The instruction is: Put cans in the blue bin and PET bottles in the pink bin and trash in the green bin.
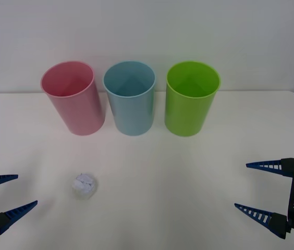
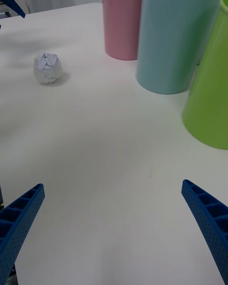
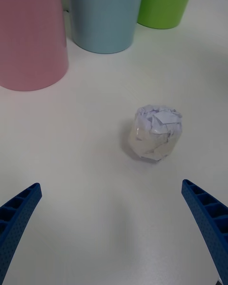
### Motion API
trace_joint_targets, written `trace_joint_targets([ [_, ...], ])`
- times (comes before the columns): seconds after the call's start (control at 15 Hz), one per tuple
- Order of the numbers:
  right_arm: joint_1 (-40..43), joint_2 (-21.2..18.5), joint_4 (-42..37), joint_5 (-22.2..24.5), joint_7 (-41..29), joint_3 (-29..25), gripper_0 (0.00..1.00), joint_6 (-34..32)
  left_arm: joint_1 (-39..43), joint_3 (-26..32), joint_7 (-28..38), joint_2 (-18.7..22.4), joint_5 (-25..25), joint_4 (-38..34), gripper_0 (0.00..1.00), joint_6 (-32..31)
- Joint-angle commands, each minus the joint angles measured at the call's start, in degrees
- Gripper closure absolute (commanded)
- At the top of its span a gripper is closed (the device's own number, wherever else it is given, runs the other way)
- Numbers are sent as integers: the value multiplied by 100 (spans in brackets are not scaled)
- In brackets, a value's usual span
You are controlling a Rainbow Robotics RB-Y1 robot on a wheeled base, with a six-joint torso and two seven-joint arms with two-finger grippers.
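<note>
White crumpled paper formed the trash point(image 1: 84, 186), a small ball resting on the table point(image 1: 188, 172) just ahead of the left pincer point(image 1: 9, 194) and slightly to its inner side, well apart from the right pincer point(image 1: 254, 186). Both pincers hung low over the near edge of the table with fingers spread wide and nothing between them. The ball was judged light, soft and compressible, neither slippery nor fragile; a grasp across its middle, one finger on each side, should have held it with modest force. It was roughly round, so it had no clear long axis and pointed no particular way; any approach angle would have served. Beyond the left pincer stood the pink bin point(image 1: 74, 99), the blue bin point(image 1: 130, 99) and the green bin point(image 1: 190, 100), upright in a row, the green bin farthest toward the right pincer.
</note>
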Motion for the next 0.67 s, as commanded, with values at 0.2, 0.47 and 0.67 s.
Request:
trace_joint_targets([
  [0.2, 0, 0, 0, 0, 0, 0, 0, 0, 0, 0, 0, 0, 0, 0, 0, 0],
  [0.47, 0, 0, 0, 0, 0, 0, 0, 0, 0, 0, 0, 0, 0, 0, 0, 0],
  [0.67, 0, 0, 0, 0, 0, 0, 0, 0, 0, 0, 0, 0, 0, 0, 0, 0],
])
